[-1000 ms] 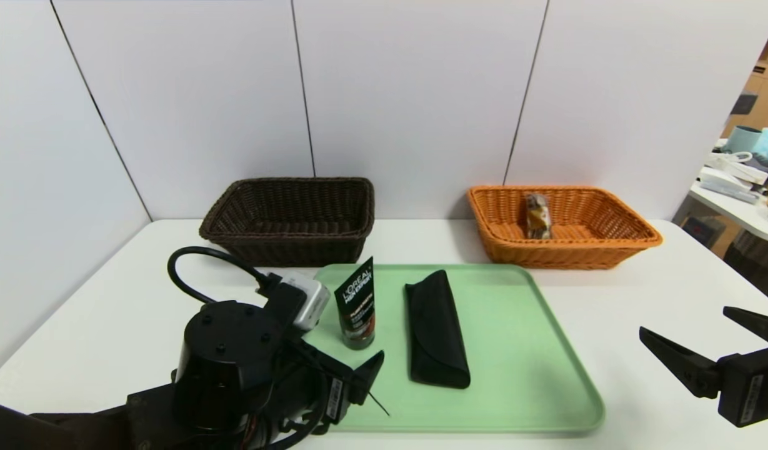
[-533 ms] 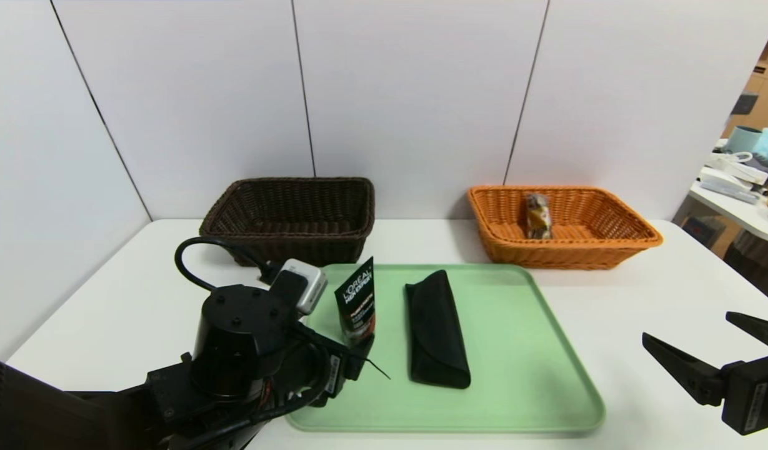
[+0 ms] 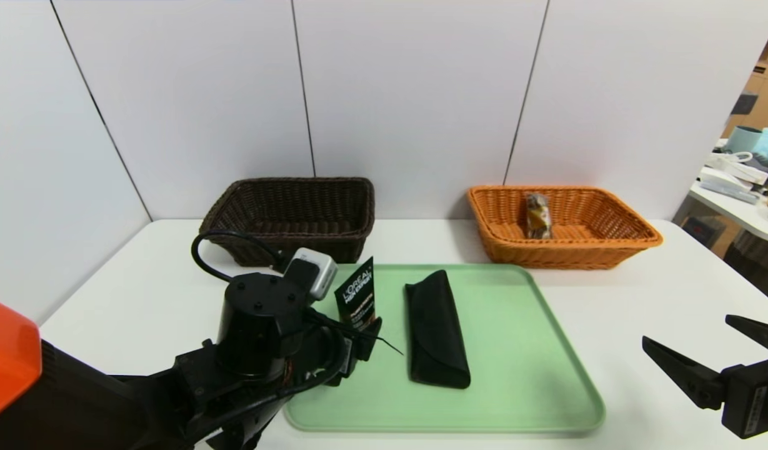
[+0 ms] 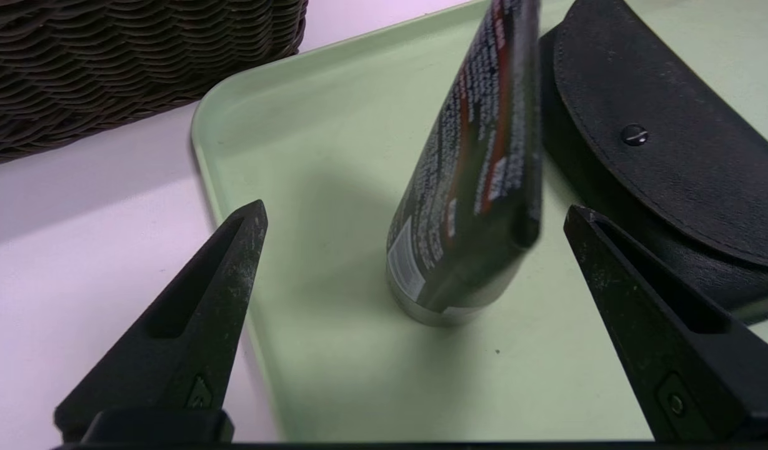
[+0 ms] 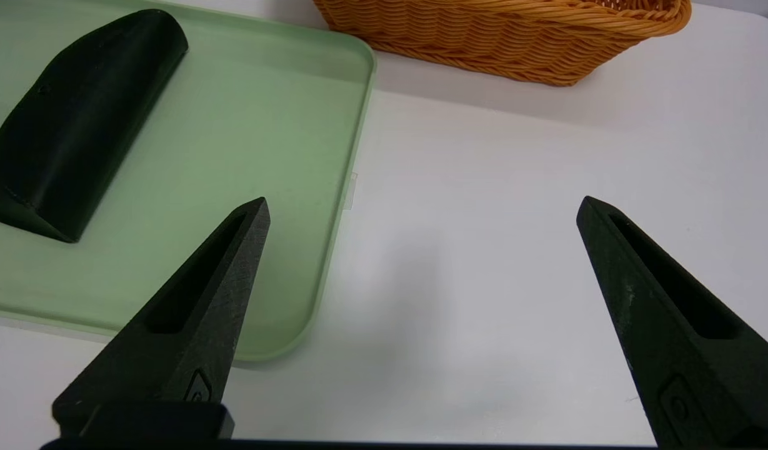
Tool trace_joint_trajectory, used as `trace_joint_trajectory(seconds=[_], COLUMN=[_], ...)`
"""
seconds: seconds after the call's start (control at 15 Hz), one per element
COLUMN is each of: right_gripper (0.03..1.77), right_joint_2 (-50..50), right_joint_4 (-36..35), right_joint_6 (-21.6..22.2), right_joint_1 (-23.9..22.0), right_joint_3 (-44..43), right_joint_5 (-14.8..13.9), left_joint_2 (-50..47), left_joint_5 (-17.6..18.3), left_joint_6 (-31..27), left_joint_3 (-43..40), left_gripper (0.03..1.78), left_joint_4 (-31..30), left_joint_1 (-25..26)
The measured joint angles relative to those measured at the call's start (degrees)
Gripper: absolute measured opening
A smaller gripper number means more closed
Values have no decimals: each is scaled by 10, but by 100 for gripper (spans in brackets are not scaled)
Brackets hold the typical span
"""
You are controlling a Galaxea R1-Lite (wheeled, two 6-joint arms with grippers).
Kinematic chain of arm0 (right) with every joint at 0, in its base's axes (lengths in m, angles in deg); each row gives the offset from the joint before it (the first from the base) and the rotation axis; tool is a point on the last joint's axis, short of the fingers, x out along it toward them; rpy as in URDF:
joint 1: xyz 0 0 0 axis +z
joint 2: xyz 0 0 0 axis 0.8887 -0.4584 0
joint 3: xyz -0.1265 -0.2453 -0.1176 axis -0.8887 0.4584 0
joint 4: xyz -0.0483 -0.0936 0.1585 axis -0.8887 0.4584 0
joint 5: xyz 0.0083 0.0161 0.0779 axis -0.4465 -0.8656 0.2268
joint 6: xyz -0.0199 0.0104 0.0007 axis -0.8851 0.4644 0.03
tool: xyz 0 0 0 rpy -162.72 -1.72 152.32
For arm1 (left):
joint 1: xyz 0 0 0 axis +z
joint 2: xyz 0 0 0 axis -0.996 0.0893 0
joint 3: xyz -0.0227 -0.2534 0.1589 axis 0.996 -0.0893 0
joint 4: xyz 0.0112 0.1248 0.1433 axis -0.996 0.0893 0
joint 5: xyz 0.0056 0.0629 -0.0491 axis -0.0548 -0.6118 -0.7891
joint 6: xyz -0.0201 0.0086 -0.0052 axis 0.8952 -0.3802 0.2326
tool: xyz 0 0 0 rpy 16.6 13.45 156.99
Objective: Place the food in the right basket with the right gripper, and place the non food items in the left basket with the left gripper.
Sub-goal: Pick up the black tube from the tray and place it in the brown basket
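A black L'Oreal tube (image 3: 357,299) (image 4: 471,187) stands upright on its cap at the left of the green tray (image 3: 533,350). My left gripper (image 4: 415,211) (image 3: 357,345) is open low over the tray, one finger on each side of the tube's base, not touching it. The black glasses case (image 3: 435,328) (image 4: 658,162) (image 5: 77,119) lies just right of the tube. The snack bar (image 3: 538,215) lies in the orange right basket (image 3: 608,240) (image 5: 502,37). Nothing shows inside the dark brown left basket (image 3: 290,219) (image 4: 109,69). My right gripper (image 3: 687,330) (image 5: 422,202) hangs open over bare table right of the tray.
The white table (image 3: 671,294) ends at white wall panels just behind both baskets. A second table with clutter (image 3: 740,181) stands beyond the right edge. A black cable (image 3: 212,250) loops up from my left wrist in front of the dark basket.
My left arm has pushed forward over the tray, bringing its open fingers around the tube's base. The right gripper has barely moved and stayed open.
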Motion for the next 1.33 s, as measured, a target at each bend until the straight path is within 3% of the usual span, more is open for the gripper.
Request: trace_joint_trajectory(seconds=[1.33], right_gripper=[169], right_joint_2=[-6], right_joint_4=[0], right_joint_6=[-2], right_joint_1=[0], right_joint_3=[2], right_joint_5=[16], left_joint_2=[74], left_joint_5=[5], left_joint_6=[-12], left_joint_3=[7], left_gripper=[169], left_joint_4=[-29], left_joint_1=[30])
